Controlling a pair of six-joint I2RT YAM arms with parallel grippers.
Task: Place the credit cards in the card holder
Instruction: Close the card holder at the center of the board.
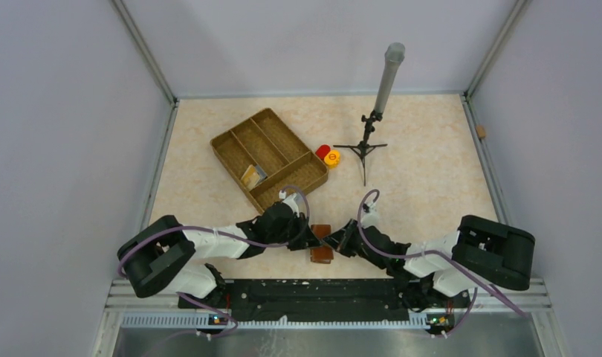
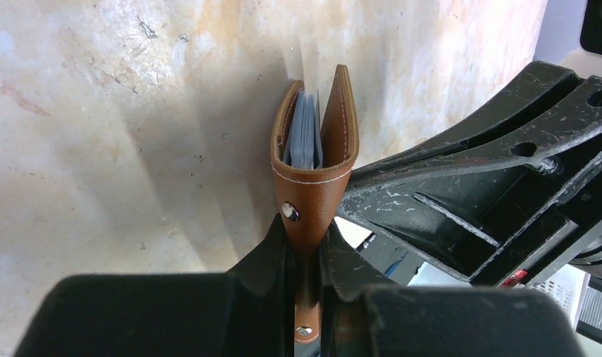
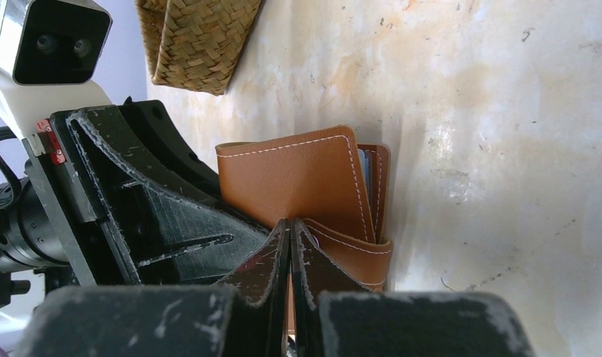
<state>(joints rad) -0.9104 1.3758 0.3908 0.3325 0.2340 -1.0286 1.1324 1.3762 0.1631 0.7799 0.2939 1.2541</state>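
The brown card holder stands on edge on the table between my two grippers, partly folded. In the left wrist view my left gripper is shut on its snap strap, and the card holder gapes away from me with pale blue credit cards tucked inside. My right gripper is shut, nothing between its fingers, its tips touching the outer flap of the card holder. A blue card edge peeks out there. A yellowish card lies in the wicker tray.
The divided wicker tray sits behind the left arm, its corner also in the right wrist view. Red and orange round caps lie beside it. A small tripod with a grey tube stands behind them.
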